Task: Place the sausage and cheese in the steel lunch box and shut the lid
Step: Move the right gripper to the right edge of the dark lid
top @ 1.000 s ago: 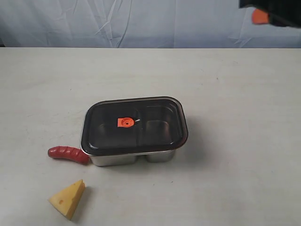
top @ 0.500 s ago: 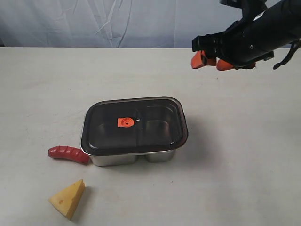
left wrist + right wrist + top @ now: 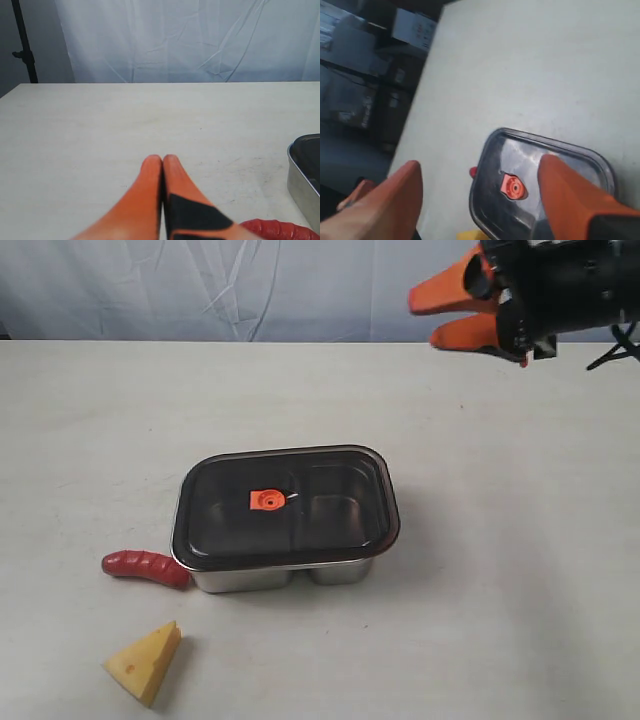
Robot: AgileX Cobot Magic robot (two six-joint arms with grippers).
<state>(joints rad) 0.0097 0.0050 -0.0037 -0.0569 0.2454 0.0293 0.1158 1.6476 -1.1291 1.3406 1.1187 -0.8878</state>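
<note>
The steel lunch box (image 3: 250, 578) stands mid-table with the dark lid (image 3: 320, 510) on it, its orange valve tab (image 3: 266, 500) at centre. Against its left wall lies the red sausage (image 3: 145, 567). Nearer the front is the yellow cheese (image 3: 145, 662). My right gripper (image 3: 424, 324) hangs open high at the back right, holding nothing. Its wrist view looks down on the lid (image 3: 545, 160), a sausage end (image 3: 473, 172) and a bit of cheese (image 3: 470, 234). My left gripper (image 3: 162, 160) is shut and empty, well above the table, with the sausage (image 3: 277, 230) and box wall (image 3: 302, 180) beside it.
A white cloth backdrop (image 3: 250, 285) hangs behind the table's far edge. Past the table's side edge, the right wrist view shows stacked boxes and clutter (image 3: 365, 60). A black stand (image 3: 22, 45) rises beyond the table's corner in the left wrist view.
My right arm came into view from the top right, swung out over the table and came down a little. Its fingers have spread apart. Box, sausage and cheese have not moved.
</note>
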